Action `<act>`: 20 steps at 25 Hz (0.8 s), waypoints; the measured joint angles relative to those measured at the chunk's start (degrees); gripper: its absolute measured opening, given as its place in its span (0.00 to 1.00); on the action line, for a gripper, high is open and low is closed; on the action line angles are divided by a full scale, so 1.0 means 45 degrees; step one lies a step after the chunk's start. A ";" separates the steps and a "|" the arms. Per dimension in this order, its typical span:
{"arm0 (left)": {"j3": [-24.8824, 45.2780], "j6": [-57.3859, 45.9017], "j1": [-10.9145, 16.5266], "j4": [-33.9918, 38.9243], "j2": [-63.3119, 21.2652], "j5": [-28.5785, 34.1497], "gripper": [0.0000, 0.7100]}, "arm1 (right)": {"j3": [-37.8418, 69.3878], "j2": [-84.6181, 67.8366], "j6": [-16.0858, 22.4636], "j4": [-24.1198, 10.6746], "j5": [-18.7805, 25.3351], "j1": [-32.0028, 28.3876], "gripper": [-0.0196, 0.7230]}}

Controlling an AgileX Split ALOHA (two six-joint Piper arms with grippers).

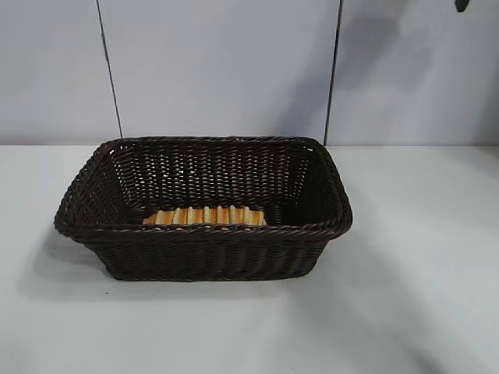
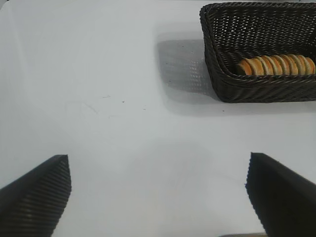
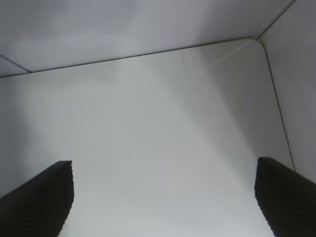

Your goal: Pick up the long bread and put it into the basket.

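Bread (image 1: 205,216) inside basket (image 1: 203,230)

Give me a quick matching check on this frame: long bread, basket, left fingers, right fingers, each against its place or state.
Column 1:
1. long bread
2. basket
3. left gripper fingers
4. right gripper fingers

Column 2:
A. open, basket in its view
B. lying inside, by the near wall
C. standing on the white table
D. open, only bare table and walls in its view

Pairs: 1-B, 2-C, 3-A, 4-D
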 joint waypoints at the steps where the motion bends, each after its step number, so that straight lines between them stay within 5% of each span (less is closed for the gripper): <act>1: 0.0000 0.0000 0.0000 0.0000 0.0000 0.0000 0.98 | 0.0185 -0.0522 0.0000 0.0089 0.0011 0.0000 0.96; 9: 0.0000 0.0010 0.0000 0.0000 0.0000 0.0000 0.98 | 0.1612 -0.5453 -0.0164 0.0505 0.0058 0.0014 0.96; 20: 0.0000 0.0010 0.0000 0.0000 0.0000 0.0000 0.98 | 0.7202 -1.4333 -0.0325 -0.0491 -0.0249 0.0014 0.96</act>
